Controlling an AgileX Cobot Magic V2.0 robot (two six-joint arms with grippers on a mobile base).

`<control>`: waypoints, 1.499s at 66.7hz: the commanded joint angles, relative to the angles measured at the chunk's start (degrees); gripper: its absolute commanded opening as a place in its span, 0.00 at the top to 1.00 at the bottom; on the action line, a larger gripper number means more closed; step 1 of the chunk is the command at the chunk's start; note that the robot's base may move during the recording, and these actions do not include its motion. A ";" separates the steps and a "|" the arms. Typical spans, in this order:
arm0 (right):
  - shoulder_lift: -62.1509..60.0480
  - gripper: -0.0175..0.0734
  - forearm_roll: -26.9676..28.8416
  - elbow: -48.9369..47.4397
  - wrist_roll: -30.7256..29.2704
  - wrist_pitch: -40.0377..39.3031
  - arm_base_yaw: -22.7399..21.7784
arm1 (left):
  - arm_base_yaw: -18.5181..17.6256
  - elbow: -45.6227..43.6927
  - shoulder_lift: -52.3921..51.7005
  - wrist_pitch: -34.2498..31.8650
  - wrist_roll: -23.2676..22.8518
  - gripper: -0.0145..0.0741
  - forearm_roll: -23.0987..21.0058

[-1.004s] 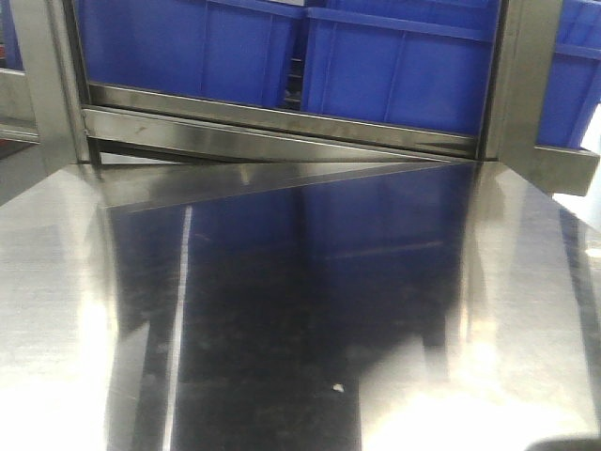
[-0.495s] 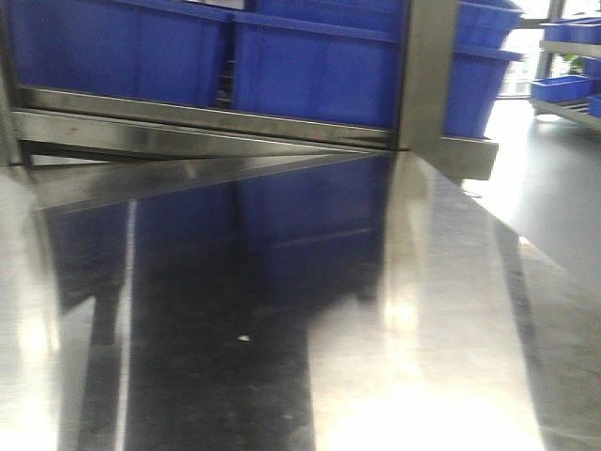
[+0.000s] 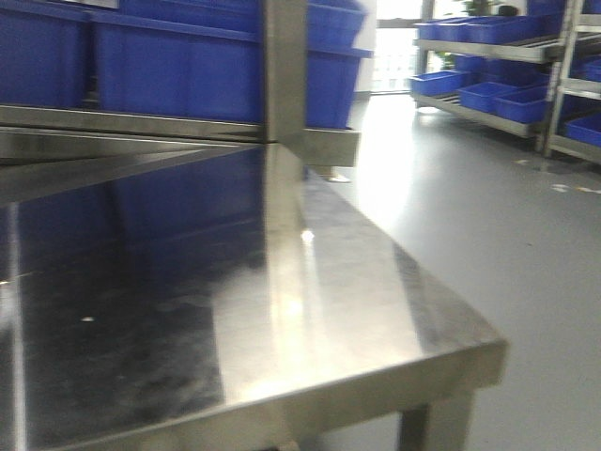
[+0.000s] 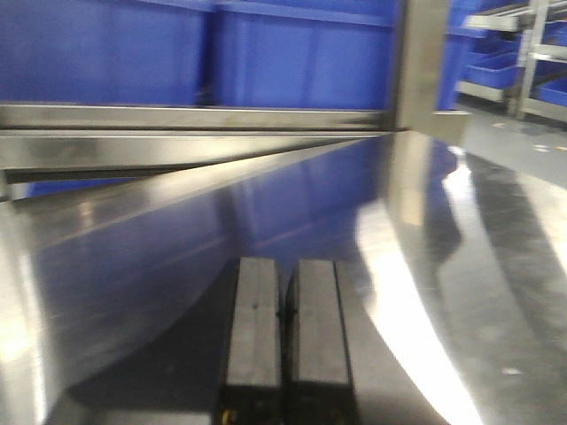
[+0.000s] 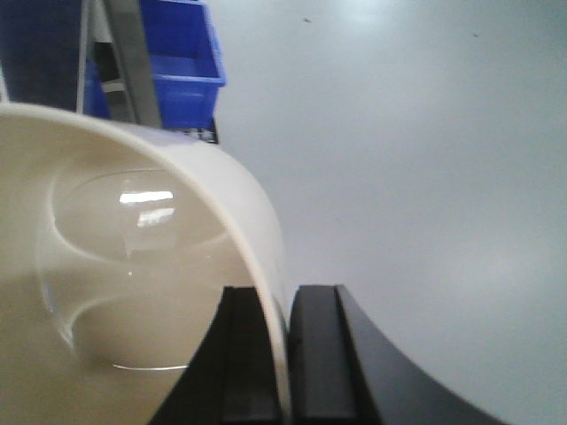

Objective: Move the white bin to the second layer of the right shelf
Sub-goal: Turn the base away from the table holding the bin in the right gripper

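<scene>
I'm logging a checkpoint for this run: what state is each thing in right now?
white bin: held by its rim, looks empty
right gripper: shut on the white bin's rim
left gripper: shut, holding nothing, above the steel table
blue crates: upright on the rack

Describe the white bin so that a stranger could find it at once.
Start from the grey floor near the blue crate in the right wrist view. There the right gripper holds the white bin, its wall between the fingers. It is smooth and cream, while the crates are blue.
</scene>
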 commanded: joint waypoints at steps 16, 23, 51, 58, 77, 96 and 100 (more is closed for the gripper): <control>0.34 0.68 -0.02 -1.80 -0.35 -5.51 -0.23 | -0.20 2.11 -0.87 -4.98 -0.17 0.74 0.00; 0.34 0.68 -0.02 -1.80 -0.35 -5.51 -0.23 | -0.20 2.11 -0.87 -4.98 -0.17 0.74 0.00; 0.34 0.68 -0.02 -1.80 -0.35 -5.51 -0.23 | -0.20 2.11 -0.87 -4.98 -0.17 0.74 0.00; 0.34 0.68 -0.02 -1.80 -0.35 -5.51 -0.23 | -0.20 2.11 -0.87 -4.98 -0.17 0.74 0.00; 0.34 0.68 -0.02 -1.80 -0.35 -5.46 -0.23 | -0.20 2.11 -0.87 -4.98 -0.17 0.74 0.00; 0.34 0.68 -0.02 -1.80 -0.35 -5.46 -0.23 | -0.20 2.11 -0.87 -4.98 -0.17 0.74 0.00; 0.34 0.68 -0.02 -1.80 -0.35 -5.46 -0.23 | -0.20 2.11 -0.87 -4.98 -0.17 0.74 0.00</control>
